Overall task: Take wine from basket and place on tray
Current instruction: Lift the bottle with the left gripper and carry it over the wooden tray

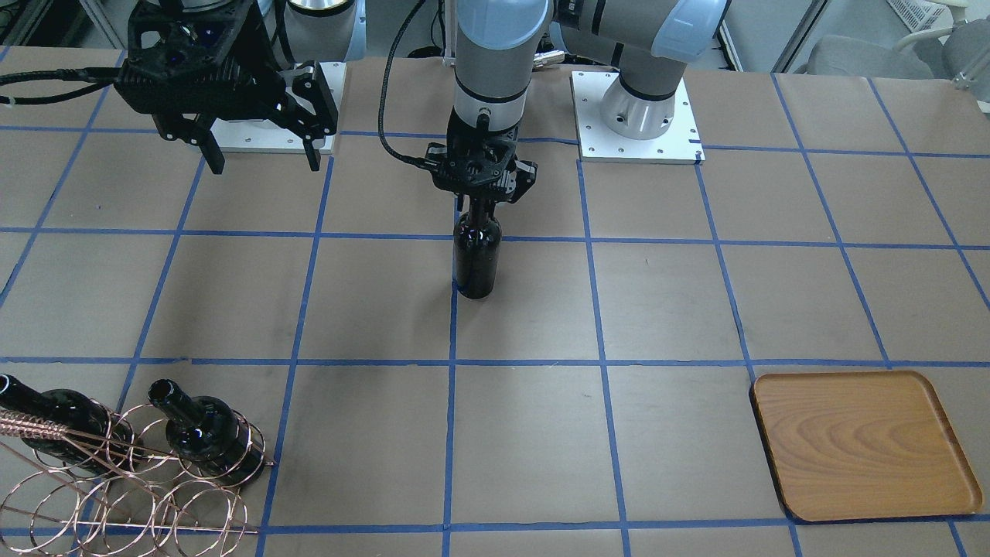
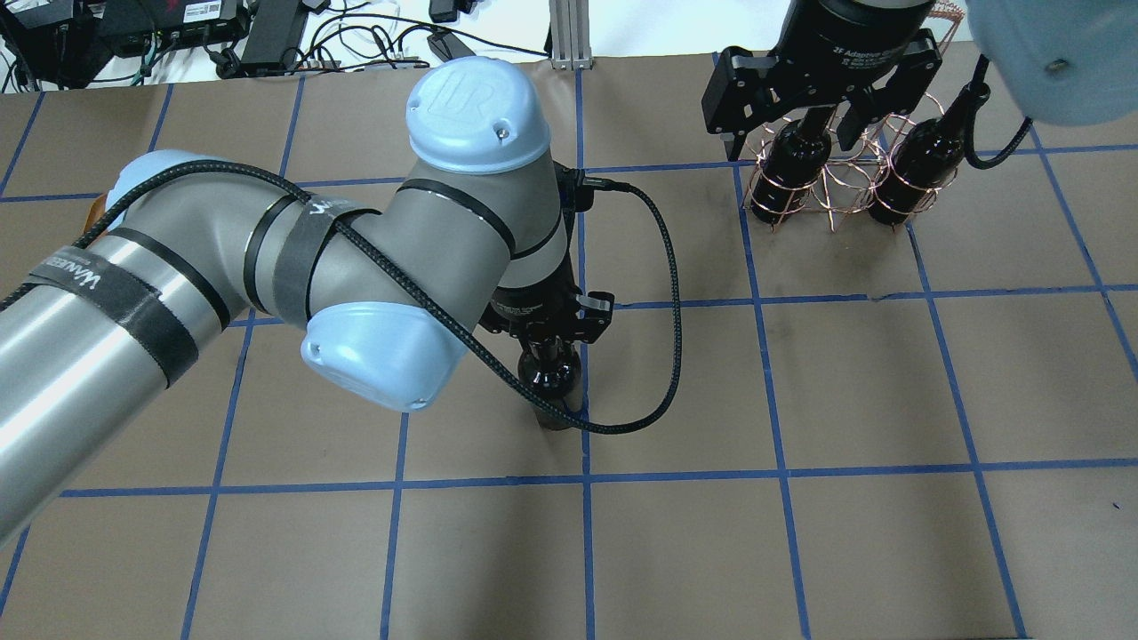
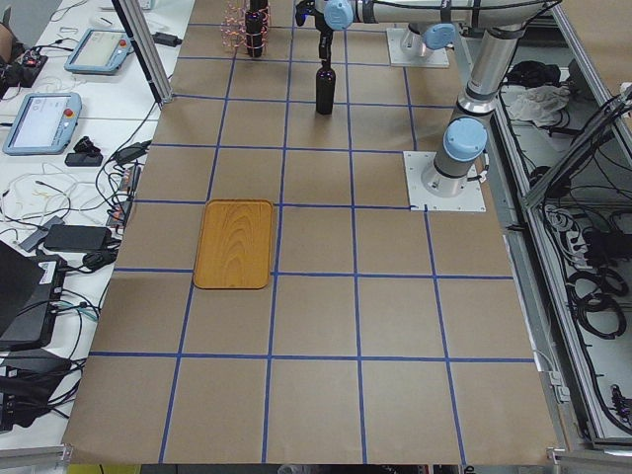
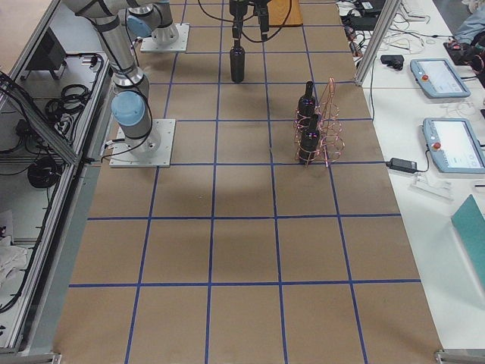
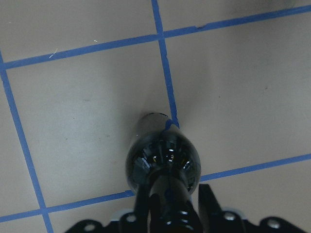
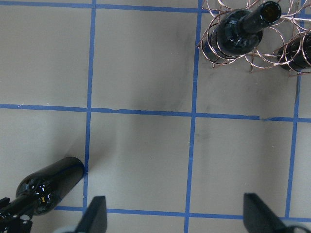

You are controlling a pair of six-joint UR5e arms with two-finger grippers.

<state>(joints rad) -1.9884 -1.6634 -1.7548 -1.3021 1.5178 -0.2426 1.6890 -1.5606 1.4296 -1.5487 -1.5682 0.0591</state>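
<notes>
My left gripper (image 1: 481, 203) is shut on the neck of an upright near-black wine bottle (image 1: 476, 259) at the table's middle. Its base is at or just above the paper, on a blue tape line. The bottle also shows in the left wrist view (image 5: 163, 160) and the overhead view (image 2: 551, 378). The copper wire basket (image 1: 131, 480) holds two more bottles (image 1: 205, 437) (image 1: 46, 422). My right gripper (image 1: 264, 165) is open and empty, high above the table on the basket's side. The wooden tray (image 1: 862, 445) lies empty, far from the held bottle on the left arm's side.
White arm base plates (image 1: 638, 116) sit at the robot's edge of the table. The brown paper top is marked with a blue tape grid. The left arm's black cable (image 2: 658, 293) loops beside the held bottle.
</notes>
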